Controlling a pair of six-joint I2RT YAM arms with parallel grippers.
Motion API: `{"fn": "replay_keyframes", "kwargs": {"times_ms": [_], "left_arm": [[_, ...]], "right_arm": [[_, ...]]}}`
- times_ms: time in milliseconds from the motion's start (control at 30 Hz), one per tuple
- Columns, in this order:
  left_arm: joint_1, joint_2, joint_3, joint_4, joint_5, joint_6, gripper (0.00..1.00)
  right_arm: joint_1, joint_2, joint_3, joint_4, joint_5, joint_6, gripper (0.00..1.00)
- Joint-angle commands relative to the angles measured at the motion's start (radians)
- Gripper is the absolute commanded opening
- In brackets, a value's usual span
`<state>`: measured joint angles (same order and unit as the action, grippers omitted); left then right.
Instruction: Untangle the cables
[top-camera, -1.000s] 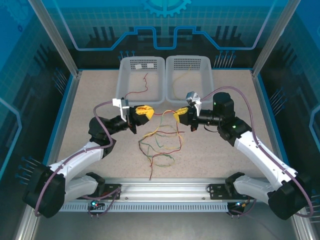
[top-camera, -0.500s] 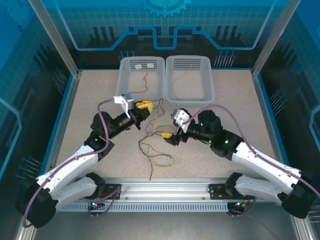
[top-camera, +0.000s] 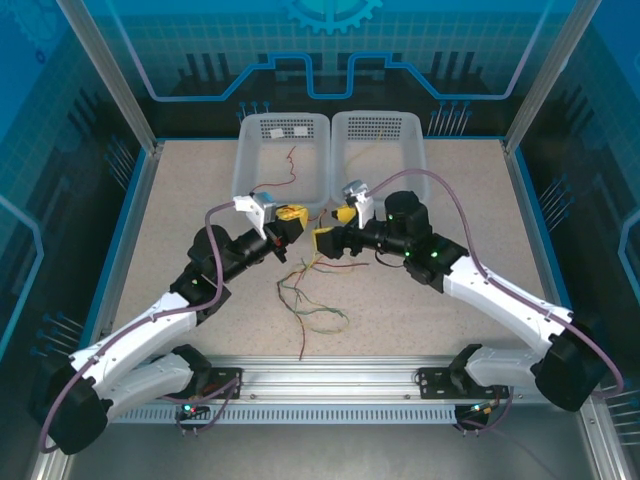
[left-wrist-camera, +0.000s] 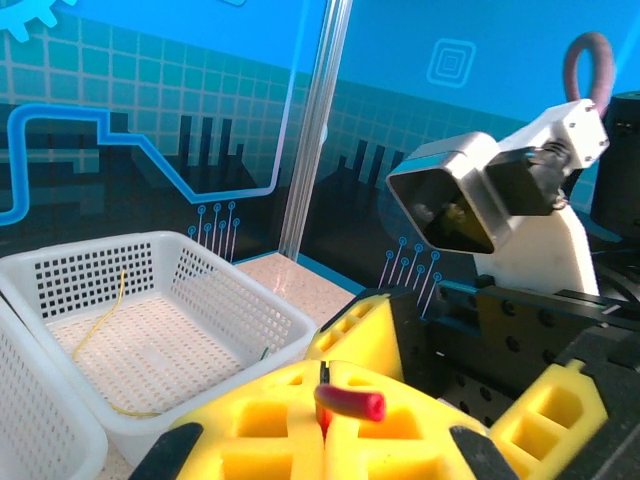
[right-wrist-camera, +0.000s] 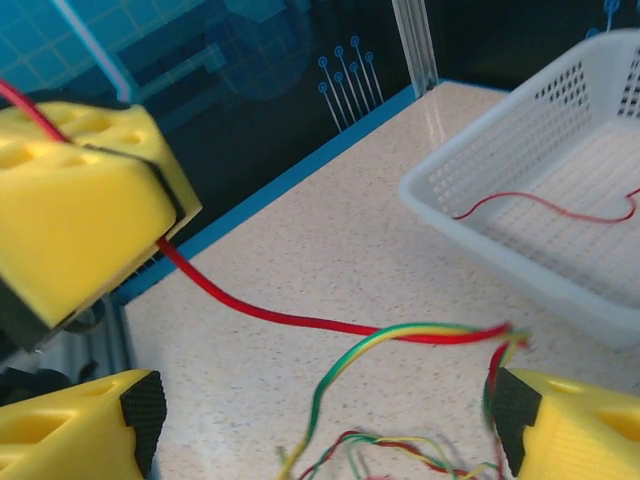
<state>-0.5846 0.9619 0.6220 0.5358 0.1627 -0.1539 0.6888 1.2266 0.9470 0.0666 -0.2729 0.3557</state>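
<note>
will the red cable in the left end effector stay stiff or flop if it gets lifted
Likely floppy: the red cable sags in a curve from the left end effector toward the table. Probably light: thin, held by its tip. It may drag the green and yellow strands tangled with it.

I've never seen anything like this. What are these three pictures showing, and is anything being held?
Two robot arms are bolted to a table. One picture looks down from above; the others come from a camera on each wrist. On it lie a tangle of red, green and yellow cables, the left basket with a red wire and the right basket with a yellow one. The left tool pinches a red cable between its yellow pads. The right tool hangs open over the tangle.
</note>
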Motion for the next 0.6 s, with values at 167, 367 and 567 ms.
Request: {"fn": "replay_keyframes", "kwargs": {"times_ms": [167, 367, 567], "left_arm": [[-0.014, -0.002, 0.015, 0.049, -0.043, 0.04, 0.0], [-0.017, 0.003, 0.005, 0.08, -0.062, 0.041, 0.0], [-0.018, -0.013, -0.005, 0.083, -0.088, 0.05, 0.0]], "right_arm": [[-0.021, 0.104, 0.107, -0.081, -0.118, 0.182, 0.79], [-0.025, 0.161, 0.109, -0.067, -0.133, 0.206, 0.67], [-0.028, 0.198, 0.111, -0.059, -0.153, 0.185, 0.17]]}}
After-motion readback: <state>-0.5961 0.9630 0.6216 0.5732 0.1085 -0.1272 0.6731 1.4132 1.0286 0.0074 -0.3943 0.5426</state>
